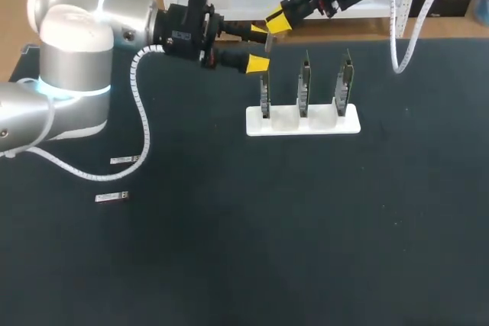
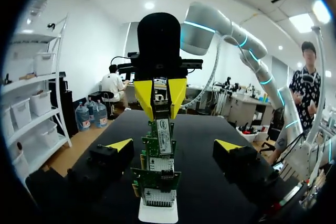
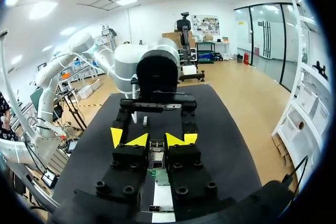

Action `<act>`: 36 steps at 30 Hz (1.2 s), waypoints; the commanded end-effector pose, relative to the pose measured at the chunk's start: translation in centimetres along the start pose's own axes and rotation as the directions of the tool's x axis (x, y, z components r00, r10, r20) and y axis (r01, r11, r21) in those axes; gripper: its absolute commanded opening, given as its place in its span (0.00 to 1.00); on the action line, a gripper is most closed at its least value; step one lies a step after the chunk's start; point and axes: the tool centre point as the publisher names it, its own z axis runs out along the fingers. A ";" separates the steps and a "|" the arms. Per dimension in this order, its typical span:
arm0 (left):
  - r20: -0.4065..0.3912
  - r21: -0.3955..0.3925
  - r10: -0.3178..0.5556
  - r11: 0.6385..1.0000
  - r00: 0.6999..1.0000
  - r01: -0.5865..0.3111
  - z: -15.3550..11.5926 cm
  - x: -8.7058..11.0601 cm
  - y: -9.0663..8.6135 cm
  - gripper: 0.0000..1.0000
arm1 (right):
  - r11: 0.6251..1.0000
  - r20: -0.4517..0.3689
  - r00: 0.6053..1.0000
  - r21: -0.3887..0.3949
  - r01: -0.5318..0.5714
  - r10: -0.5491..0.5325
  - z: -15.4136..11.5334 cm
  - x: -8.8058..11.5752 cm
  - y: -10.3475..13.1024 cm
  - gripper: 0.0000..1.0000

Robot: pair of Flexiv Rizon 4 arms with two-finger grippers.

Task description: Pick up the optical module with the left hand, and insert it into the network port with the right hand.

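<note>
The optical module [image 2: 161,109], a small metal piece, hangs in the air between both grippers, above the left end of the card stand. My right gripper [image 3: 156,140] is shut on it, yellow tips pinching it from two sides. My left gripper [image 2: 174,145] stands wide open around the same spot, its fingertips [image 3: 116,136] flanking the right gripper's without touching the module. In the head view the left gripper [image 1: 260,46] and the right gripper [image 1: 276,22] meet tip to tip over the leftmost network card [image 1: 265,95].
A white stand [image 1: 302,121] holds three upright green network cards in a row at mid table. Two spare modules [image 1: 124,159] [image 1: 111,197] lie on the black mat at the left. The left arm's white cable loops above the mat near them.
</note>
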 end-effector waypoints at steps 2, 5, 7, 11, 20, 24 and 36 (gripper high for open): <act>-0.059 -0.023 0.029 0.999 0.998 -0.031 -0.4 -0.8 -0.1 1.00 | 1.000 -0.002 1.000 -0.003 0.003 -0.003 -0.3 0.0 -0.1 0.00; -0.080 -0.036 0.048 0.998 0.996 -0.051 -0.9 -0.5 -0.1 1.00 | 1.000 -0.001 1.000 -0.002 0.002 -0.002 -0.4 0.1 -0.1 0.00; -0.099 -0.045 0.054 0.997 0.994 -0.059 -1.3 -0.2 -0.1 1.00 | 1.000 0.000 1.000 -0.002 0.002 -0.002 -0.4 0.1 -0.1 0.00; -0.130 -0.067 0.043 0.996 0.991 -0.052 -2.1 0.7 -0.1 1.00 | 1.000 0.001 1.000 -0.002 0.001 -0.001 -0.5 0.2 -0.2 0.00; -0.258 -0.149 0.074 0.982 0.963 -0.116 -3.3 2.3 -0.1 1.00 | 1.000 -0.001 1.000 -0.001 0.004 -0.004 -0.5 0.3 -0.3 0.00; -0.272 -0.168 0.073 0.978 0.959 -0.122 -3.7 2.5 0.3 1.00 | 1.000 -0.002 1.000 -0.002 0.004 -0.004 -0.5 0.3 -0.3 0.00; -0.332 -0.190 -0.021 0.981 0.943 -0.045 -3.8 4.4 0.9 1.00 | 1.000 -0.008 1.000 0.002 0.001 -0.001 -0.7 0.2 -0.4 0.00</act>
